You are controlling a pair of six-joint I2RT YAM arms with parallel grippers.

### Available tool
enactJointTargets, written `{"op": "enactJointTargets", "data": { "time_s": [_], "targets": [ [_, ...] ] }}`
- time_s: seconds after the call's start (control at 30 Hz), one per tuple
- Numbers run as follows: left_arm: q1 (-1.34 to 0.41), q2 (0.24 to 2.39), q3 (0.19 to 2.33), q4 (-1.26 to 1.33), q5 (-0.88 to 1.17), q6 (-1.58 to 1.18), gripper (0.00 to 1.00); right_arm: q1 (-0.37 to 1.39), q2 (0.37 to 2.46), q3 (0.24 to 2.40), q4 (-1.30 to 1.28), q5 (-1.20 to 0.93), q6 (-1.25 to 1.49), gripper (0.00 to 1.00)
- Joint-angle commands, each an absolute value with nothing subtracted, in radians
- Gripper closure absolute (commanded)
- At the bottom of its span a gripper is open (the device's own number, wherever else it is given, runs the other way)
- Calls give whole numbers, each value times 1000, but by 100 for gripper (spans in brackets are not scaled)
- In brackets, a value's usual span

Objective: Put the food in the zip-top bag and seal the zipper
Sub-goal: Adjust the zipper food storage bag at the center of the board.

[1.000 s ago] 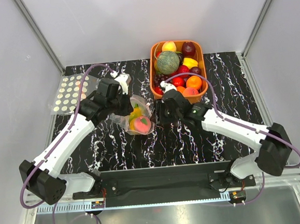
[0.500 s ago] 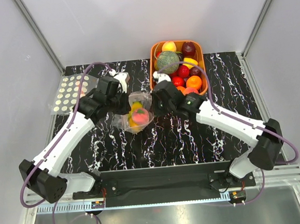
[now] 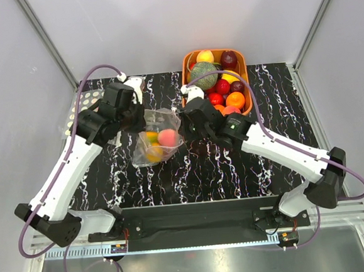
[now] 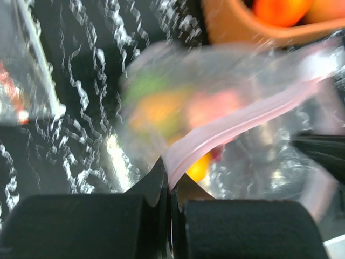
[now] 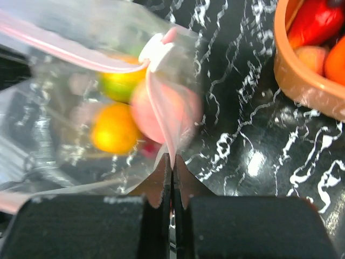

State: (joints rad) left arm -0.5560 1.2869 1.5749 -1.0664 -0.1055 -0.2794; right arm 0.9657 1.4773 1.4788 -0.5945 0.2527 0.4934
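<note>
The zip-top bag [image 3: 157, 138], clear with a pink strip, hangs stretched between my two grippers over the black marble table. Inside are a pink peach [image 3: 167, 137], a yellow-orange fruit [image 3: 152, 155] and a green one [image 5: 121, 84]. My left gripper [image 3: 142, 118] is shut on the left end of the zipper [image 4: 242, 120], seen at my jaws in the left wrist view [image 4: 171, 179]. My right gripper [image 3: 182, 125] is shut on the bag's pink edge at the right end [image 5: 172, 162]. A white slider [image 5: 156, 51] sits on the strip.
An orange basket [image 3: 247, 80] of fruit stands at the back, right behind my right gripper. A second clear bag with cream dots [image 3: 79, 115] lies at the back left, by my left arm. Grey walls close in on both sides.
Both grippers have carried the bag leftward. My left arm has pulled back and to the left, drawing the mouth strip taut. My right arm has followed to the left.
</note>
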Motion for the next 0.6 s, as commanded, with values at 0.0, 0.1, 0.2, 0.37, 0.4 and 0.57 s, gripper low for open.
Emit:
{"op": "enactJointTargets", "data": {
  "time_s": [0.0,0.1,0.2,0.37,0.4,0.57],
  "targets": [
    [-552,1259,1519,-1036,-20,-255,99,969,1480,1460,-555,273,486,100],
    [-552,1285,1382,-982,-5,-265,100,968,1453,1486,-569,265,489,100],
    [-554,1283,1393,-968,112,-279,100,969,1434,1528,-581,246,474,100],
    [-552,1247,1584,-1041,-38,-262,100,968,1468,1531,-563,239,454,100],
    [-554,1250,1606,-1054,-82,-253,100,968,1477,1525,-546,232,454,100],
    [-554,1255,1591,-1057,-75,-245,100,968,1558,1598,-541,178,443,100]
  ]
}}
